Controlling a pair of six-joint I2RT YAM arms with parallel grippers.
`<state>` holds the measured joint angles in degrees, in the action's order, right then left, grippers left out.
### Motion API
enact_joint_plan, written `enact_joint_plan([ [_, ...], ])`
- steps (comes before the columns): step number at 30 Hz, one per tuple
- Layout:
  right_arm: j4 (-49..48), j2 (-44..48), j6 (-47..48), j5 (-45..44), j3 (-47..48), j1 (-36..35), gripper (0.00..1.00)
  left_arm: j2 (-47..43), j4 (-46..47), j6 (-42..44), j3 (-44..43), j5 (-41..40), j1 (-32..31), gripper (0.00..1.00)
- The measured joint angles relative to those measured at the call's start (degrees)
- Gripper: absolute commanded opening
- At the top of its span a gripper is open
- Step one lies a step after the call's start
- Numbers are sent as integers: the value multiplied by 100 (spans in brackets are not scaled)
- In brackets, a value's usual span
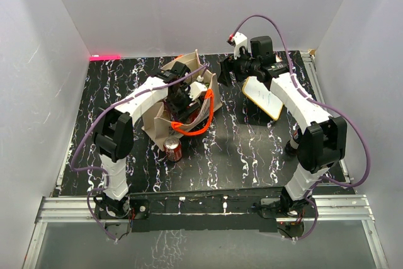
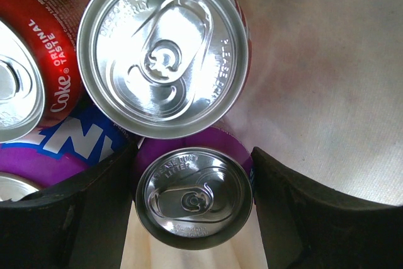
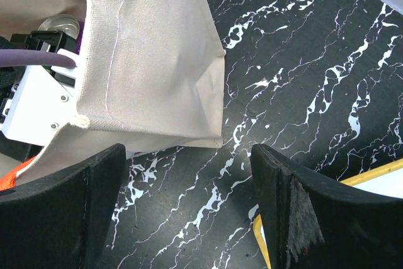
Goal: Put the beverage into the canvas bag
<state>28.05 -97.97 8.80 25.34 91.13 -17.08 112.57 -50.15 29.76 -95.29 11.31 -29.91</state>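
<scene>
Left claw [image 2: 194, 155] inside the boxy beige canvas bag [image 3: 151, 61], gripping a purple drink can [image 2: 195, 200].
Right claw [image 3: 189, 155] gapes open beside the bag's corner, over black marbled worktop [image 3: 302, 61]; a red cola can [image 2: 56, 74] shares the bag.

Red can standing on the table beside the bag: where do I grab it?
Pinch the red can across its round side wall, mid-height, coming from the near side: it stands upright, and the canvas bag sits close behind it. Left claw holds the purple can.
</scene>
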Motion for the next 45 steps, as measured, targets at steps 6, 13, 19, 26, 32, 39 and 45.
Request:
enact_joint_plan([
  [6, -7, 0, -13, 7, -22, 0, 83, -50, 76, -17, 68, 2, -4, 26],
  [13, -101, 20, -35, 7, -177, -7, 83, -70, 59, -24, 68, -2, -4, 53],
  [19, -136, 24, -37, 7, -201, -15, 83, -92, 20, -17, 70, -31, -4, 68],
  [26, -181, 24, -61, 9, -212, -17, 83, -103, -146, -24, 68, -90, -9, 80],
  [32, -262, 37, -101, 9, -286, -17, 83, -103, -254, -35, 44, -118, -11, 82],
  [39, -310, 44, -144, 11, -291, -22, 83, -105, -385, -59, -39, -155, -15, 64],
  [45, -411, 52, -149, 31, -407, -22, 83, -166, -522, -33, -52, -129, 83, 31],
])
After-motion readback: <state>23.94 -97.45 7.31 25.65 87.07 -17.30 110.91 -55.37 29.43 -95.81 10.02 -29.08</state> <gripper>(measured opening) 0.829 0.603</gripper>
